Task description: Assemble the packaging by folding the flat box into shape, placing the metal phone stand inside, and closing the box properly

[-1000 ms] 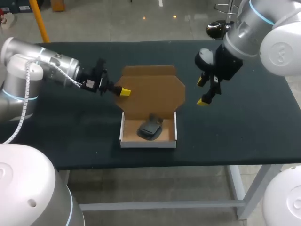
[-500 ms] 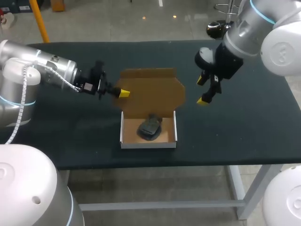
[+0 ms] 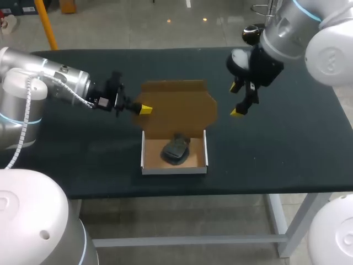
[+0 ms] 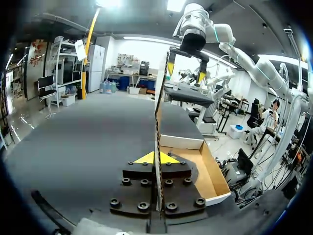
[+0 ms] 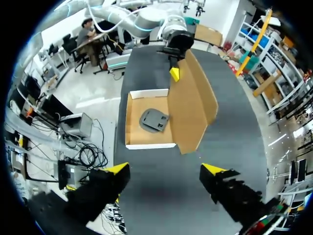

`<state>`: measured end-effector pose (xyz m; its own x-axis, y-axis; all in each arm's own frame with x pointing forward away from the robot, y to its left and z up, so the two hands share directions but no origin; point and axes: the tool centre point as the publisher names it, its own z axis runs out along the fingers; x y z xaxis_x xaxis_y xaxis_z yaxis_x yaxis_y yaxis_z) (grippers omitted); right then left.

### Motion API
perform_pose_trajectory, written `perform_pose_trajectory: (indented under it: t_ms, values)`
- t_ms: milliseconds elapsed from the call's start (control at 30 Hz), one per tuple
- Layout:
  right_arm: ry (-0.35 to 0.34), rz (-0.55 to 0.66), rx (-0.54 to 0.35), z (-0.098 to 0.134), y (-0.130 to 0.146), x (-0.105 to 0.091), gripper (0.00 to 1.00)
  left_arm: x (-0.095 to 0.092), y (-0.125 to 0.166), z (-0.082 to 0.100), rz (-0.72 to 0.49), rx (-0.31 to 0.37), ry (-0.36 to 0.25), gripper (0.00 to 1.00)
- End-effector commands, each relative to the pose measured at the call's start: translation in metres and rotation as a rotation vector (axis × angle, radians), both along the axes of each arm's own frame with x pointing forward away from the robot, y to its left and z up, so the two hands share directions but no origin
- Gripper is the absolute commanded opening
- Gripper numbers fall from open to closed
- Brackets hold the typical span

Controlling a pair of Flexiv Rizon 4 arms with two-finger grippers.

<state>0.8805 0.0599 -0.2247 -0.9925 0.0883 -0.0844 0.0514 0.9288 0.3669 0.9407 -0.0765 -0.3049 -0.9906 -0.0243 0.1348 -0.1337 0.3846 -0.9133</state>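
Almost upright, the lid [image 3: 177, 107] sits pinched in left tool [image 3: 144, 109]; right tool [image 3: 236, 100] gapes.

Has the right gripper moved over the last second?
Yes. The right gripper has shifted slightly toward the far edge of the table, away from the box tray, which stayed put.

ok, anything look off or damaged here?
Nothing broken or spilled. The phone stand lies slightly askew inside the box; the lid stands upright, pinched at its edge by the left fingers. The right fingers hang open, clear of it.
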Motion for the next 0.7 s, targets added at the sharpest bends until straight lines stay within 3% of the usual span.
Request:
perform_pose_trajectory:
  t_ms: [33,400,700]
  values:
    - [0.007,0.006,-0.022,0.008,0.006,0.003,1.00,-0.003,0.001,0.000,0.003,-0.002,-0.022,0.00]
    - [-0.006,0.026,-0.035,0.016,0.016,0.008,1.00,-0.018,0.004,0.005,0.025,-0.016,-0.152,0.00]
    - [-0.012,0.034,-0.042,0.021,0.019,0.010,1.00,-0.024,-0.001,0.000,0.042,0.020,-0.204,0.00]
